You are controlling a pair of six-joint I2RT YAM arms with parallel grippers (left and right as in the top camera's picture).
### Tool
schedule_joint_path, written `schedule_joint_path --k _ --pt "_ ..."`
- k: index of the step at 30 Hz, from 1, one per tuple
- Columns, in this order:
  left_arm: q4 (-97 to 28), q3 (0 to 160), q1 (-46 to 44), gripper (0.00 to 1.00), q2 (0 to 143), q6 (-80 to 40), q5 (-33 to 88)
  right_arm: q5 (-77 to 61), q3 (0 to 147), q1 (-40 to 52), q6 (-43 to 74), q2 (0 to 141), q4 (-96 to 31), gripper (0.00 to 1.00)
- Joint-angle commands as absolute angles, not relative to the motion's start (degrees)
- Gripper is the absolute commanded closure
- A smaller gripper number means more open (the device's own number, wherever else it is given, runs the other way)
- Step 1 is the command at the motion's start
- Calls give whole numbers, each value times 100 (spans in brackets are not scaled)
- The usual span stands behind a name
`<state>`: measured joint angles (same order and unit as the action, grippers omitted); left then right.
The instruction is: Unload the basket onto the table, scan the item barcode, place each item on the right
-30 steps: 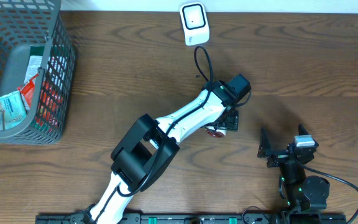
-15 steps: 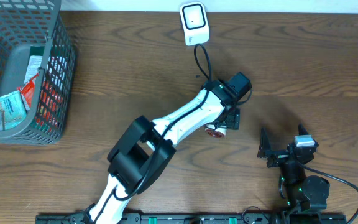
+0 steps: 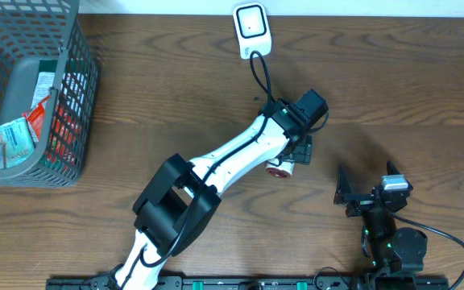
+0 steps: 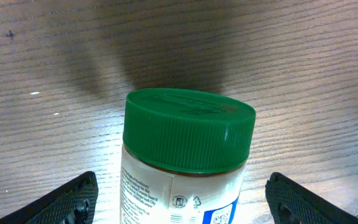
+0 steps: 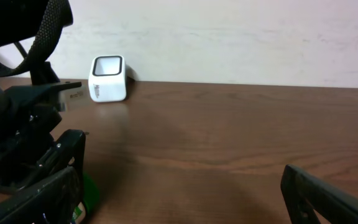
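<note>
Your left gripper stood open astride the jar on the table, right gripper open and idle; you needed to clamp below the lid, leaving the barcode uncovered.

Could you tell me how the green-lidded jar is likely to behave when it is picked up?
The jar looks rigid, so it probably won't deform. Its round, glossy-labelled body may slip or twist in the left tool. The ribbed green lid likely grips better.
</note>
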<state>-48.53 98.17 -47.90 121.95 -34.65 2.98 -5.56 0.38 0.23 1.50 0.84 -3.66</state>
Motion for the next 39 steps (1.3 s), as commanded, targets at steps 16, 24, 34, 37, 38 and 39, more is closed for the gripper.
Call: schedule_joint_path --k 16,24,34,37,38,39 --pt "-4713 9572 -5022 28 12217 -3590 -220 -548 32 -34 165 67 -388 1" --pt "-4737 9459 -5022 34 12217 -3896 -193 -545 32 -34 165 67 -388 1" --pt "-4694 9463 -5004 19 12204 -3920 82 -545 32 -34 165 67 -388 1" --pt "-4816 9564 -4989 17 12138 -3662 82 -545 32 -34 165 67 -388 1" --pt "-4899 9623 -4980 16 12103 -3640 73 -545 32 -34 165 67 -388 1" --pt "-4969 9690 -4974 16 12044 -3597 36 -545 32 -34 165 67 -388 1"
